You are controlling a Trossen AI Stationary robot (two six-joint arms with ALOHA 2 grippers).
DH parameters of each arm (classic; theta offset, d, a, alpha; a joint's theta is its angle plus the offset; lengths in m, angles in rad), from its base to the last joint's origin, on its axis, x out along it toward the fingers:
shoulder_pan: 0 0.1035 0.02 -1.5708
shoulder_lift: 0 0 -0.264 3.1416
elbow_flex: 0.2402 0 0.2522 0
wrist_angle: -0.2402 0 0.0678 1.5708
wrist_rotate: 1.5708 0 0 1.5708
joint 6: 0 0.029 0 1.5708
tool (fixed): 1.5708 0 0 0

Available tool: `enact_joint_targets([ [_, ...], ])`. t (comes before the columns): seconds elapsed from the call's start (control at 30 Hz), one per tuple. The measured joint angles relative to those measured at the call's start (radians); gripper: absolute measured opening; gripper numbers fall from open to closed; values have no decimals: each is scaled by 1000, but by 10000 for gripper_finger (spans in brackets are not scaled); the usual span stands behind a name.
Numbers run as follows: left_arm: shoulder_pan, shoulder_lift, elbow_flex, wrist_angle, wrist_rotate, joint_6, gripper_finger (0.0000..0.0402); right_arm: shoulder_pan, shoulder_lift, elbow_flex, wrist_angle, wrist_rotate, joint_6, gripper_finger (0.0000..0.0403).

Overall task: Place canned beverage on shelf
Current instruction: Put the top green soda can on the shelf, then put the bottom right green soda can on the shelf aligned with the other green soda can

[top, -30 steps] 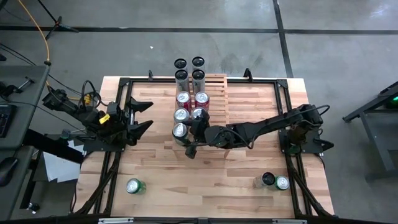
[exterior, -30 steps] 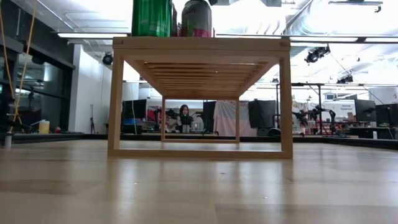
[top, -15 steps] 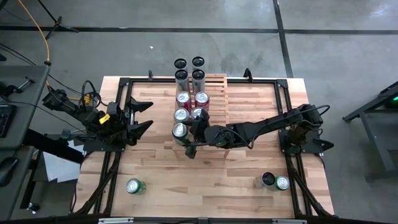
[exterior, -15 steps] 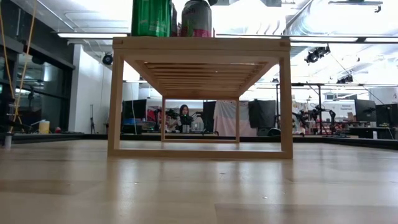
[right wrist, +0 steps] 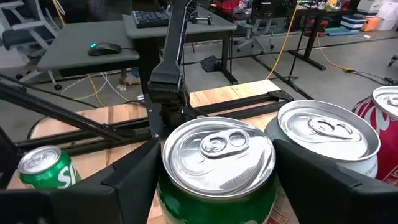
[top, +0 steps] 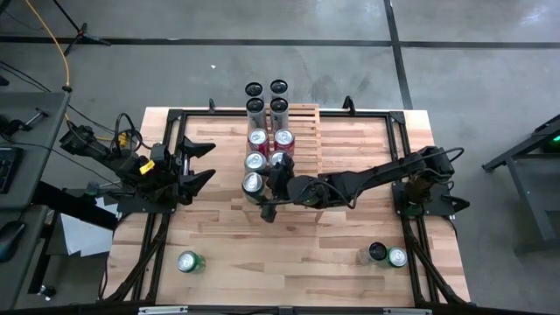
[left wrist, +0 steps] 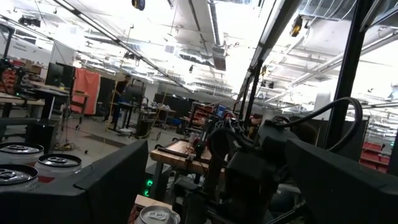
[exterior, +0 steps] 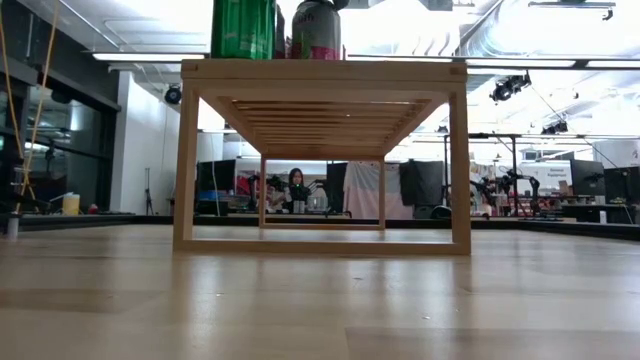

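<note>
Your right gripper (top: 260, 194) sits at the near end of the can rows on the shelf (top: 306, 131), at about 6 o'clock of the stack seen from above; its fingers (right wrist: 134, 177) stand parted on either side of a green can (right wrist: 217, 165), and you cannot tell whether they press it or merely flank it. That green can stands upright on the shelf's front edge, just beside a silver-topped can (right wrist: 326, 140) at its 3 o'clock in the wrist view. Two columns of cans run toward 12 o'clock from it, with dark-topped cans (top: 266, 97) at the far end. Your left gripper (top: 203, 162) waits at 9 o'clock of the shelf, fingers spread and empty. On the table (top: 262, 254): one green can (top: 188, 262) upright at 7 o'clock, and a pair of cans (top: 385, 255) at 5 o'clock.
</note>
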Motion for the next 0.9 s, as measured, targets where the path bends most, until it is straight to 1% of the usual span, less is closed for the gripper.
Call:
enact_joint_targets([
  [0.1,0,0,0,0,0,0,372,0,2,-2,-2,0,-33,318],
  [0.27,0,0,0,0,0,0,372,3,3,6,-10,2,-74,383],
  [0.33,0,0,0,0,0,0,372,6,2,17,-15,3,-88,395],
  [0.47,0,0,0,0,0,0,372,16,-14,54,-106,-9,-104,385],
  [0.57,0,0,0,0,0,-1,372,27,-40,87,-213,-52,-89,382],
  [0.67,0,0,0,0,0,-1,372,37,-68,127,-359,-128,-37,382],
  [0.8,0,0,0,0,-2,0,372,53,-122,181,-594,-287,62,381],
  [0.87,0,0,0,1,-2,0,372,62,-151,197,-704,-342,132,381],
  [0.9,0,-1,0,1,-2,0,372,69,-167,198,-755,-351,170,381],
])
